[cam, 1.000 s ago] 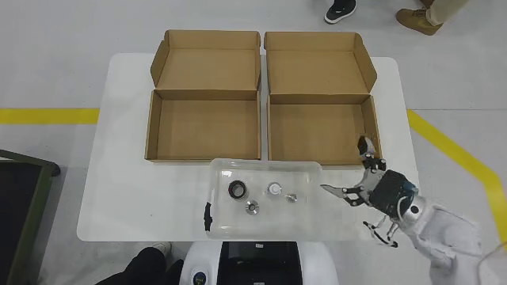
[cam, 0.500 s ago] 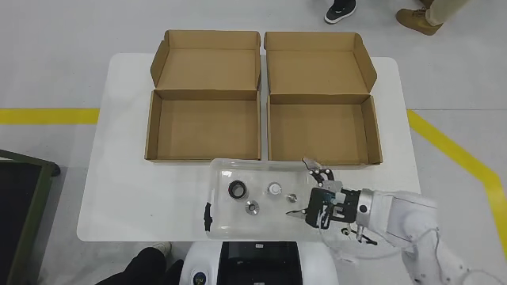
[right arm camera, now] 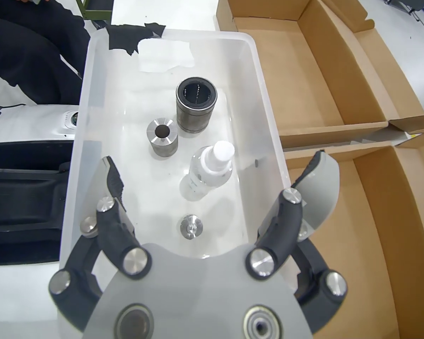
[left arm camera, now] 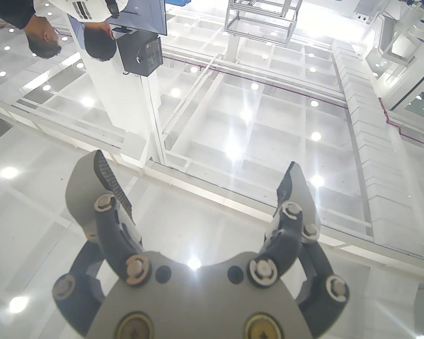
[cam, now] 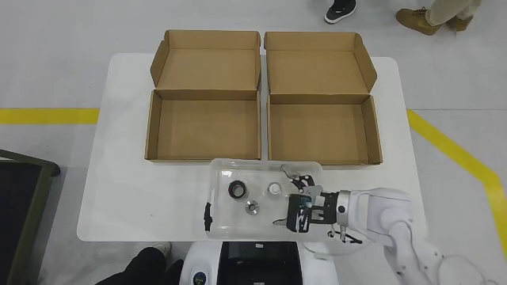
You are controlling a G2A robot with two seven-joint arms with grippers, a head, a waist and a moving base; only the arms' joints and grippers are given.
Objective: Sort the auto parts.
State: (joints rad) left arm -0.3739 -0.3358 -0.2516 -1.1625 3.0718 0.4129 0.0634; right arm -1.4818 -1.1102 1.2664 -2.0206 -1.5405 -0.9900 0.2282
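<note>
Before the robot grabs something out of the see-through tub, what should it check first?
1. Right gripper empty and open: ok, jaws spread wide.
2. Right gripper over the clear tub: ok, it hangs above the end where the small metal piece lies.
3. Small metal piece free to pick: ok, it lies apart from the white bottle.
4. Left box and right box open and empty: ok.
5. Left gripper holding nothing: ok, open.
6. Which box each part belongs in: cannot tell.
</note>
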